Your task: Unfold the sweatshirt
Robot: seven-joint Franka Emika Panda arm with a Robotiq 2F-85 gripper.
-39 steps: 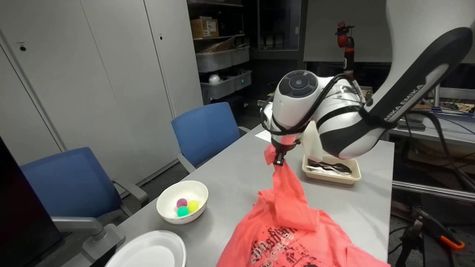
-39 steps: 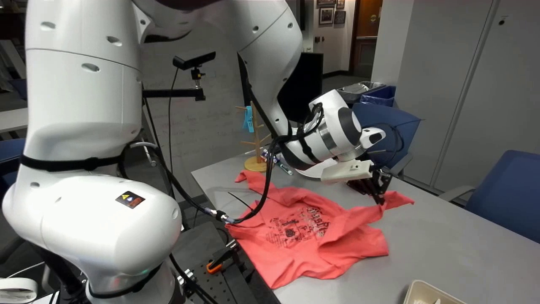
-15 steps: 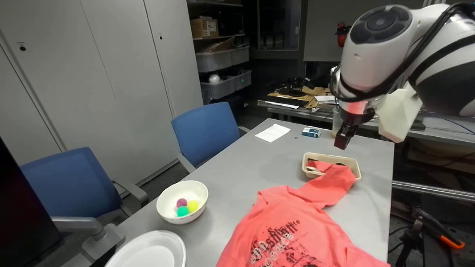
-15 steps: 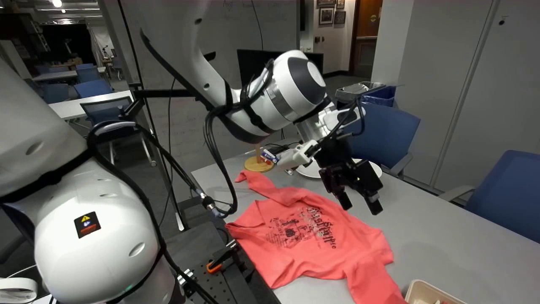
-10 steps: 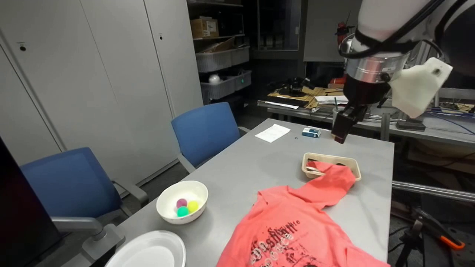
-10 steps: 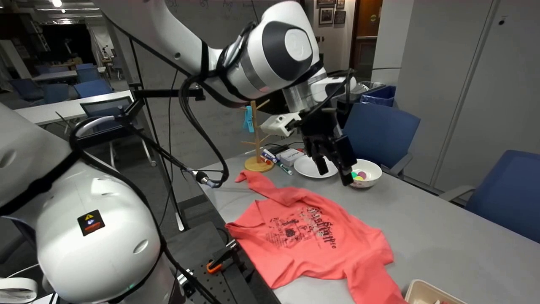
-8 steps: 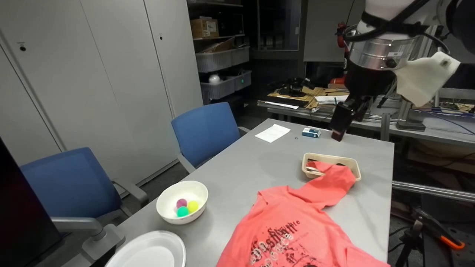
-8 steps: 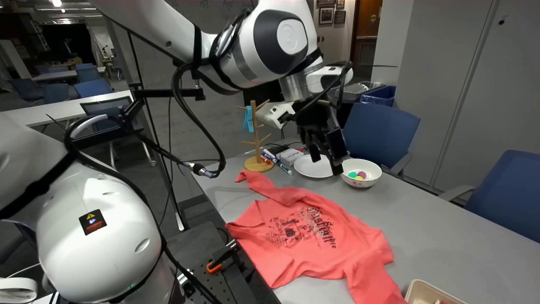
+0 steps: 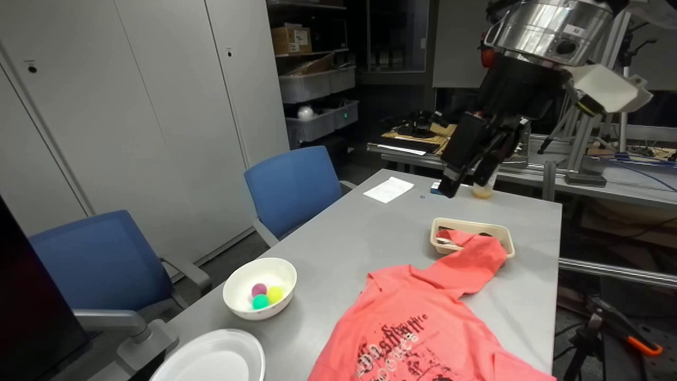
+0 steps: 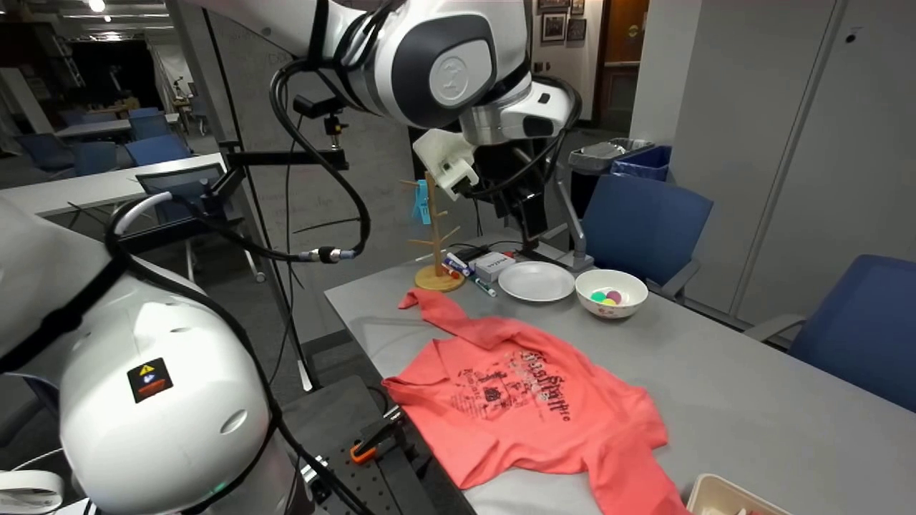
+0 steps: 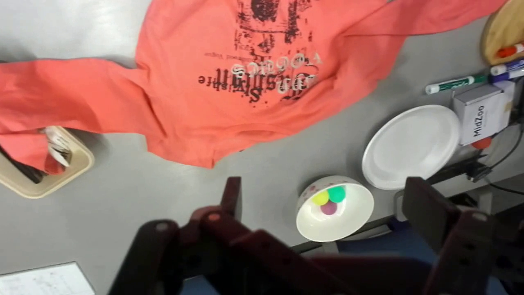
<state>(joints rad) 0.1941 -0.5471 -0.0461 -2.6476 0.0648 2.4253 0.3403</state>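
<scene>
gripper [image 11: 329,200] shifted; sweatshirt hem [image 10: 434,433] ext. only

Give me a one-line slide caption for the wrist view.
Open, empty hand; sweatshirt mostly spread on the table, one sleeve draped into the beige tray, three balls in the white bowl.

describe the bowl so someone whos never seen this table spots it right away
On the gray table, find the large, printed coral sweatshirt. In an exterior view, a shallow white plate lies beyond it, and the white bowl stands just right of that plate. Unlike the plate, the bowl is deep, red-flecked outside, and holds a green ball, a yellow ball and a purple ball.
</scene>
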